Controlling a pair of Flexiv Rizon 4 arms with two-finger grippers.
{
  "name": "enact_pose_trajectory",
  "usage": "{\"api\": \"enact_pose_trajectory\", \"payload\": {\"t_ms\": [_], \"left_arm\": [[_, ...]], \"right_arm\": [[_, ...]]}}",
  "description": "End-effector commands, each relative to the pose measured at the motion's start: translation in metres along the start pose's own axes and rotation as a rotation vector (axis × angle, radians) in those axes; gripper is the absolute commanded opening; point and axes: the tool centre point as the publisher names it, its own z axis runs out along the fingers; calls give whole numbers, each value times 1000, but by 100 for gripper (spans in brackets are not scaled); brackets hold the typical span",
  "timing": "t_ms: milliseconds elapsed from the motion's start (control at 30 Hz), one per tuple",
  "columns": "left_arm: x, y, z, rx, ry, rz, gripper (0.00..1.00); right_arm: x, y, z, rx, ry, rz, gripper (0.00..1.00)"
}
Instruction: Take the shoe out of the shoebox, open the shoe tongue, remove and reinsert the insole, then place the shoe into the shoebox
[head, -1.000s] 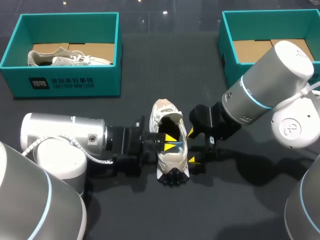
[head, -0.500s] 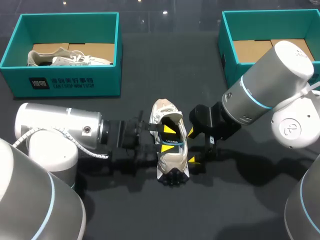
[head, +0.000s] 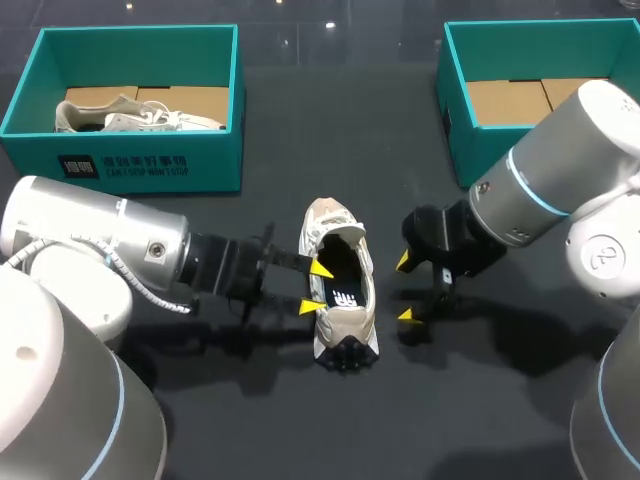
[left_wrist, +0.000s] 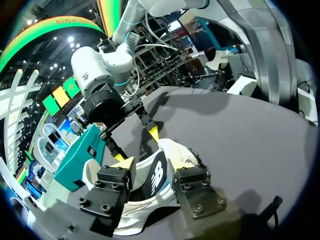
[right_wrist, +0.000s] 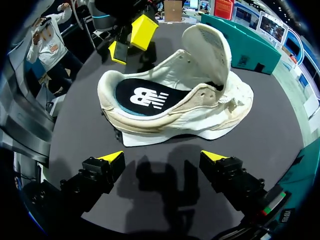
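You have the shoe at the centre of the table, tongue folded back and insole seated, so the left gripper at its 9 o'clock and the right gripper at 3 o'clock both stand released, likely ready for reboxing.

Bare table separates right pincer from shoe; left pincer crowds the shoe's other side.

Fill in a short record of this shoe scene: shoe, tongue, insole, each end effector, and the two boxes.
Shoe: upright on the table, mid-scene
Tongue: folded up, open
Insole: lying inside the shoe
Left end effector: open, at the shoe's side
Right end effector: open, clear of the shoe
Left shoebox: holds a second shoe
Right shoebox: no shoe visible
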Motion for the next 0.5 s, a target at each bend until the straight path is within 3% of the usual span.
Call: {"api": "enact_pose_trajectory", "payload": {"t_ms": [33,267,500], "left_arm": [[3,-8,-20,-35,44,-2,40],[6,-8,-55,-81,121,-10,40],[5,-8,-97,-91,229,0,39]], "right_arm": [[10,-28,-45,14,-24,22,100],[12,-52,-73,67,-22,55,100],[14,-58,-81,24,13,18,100]]}}
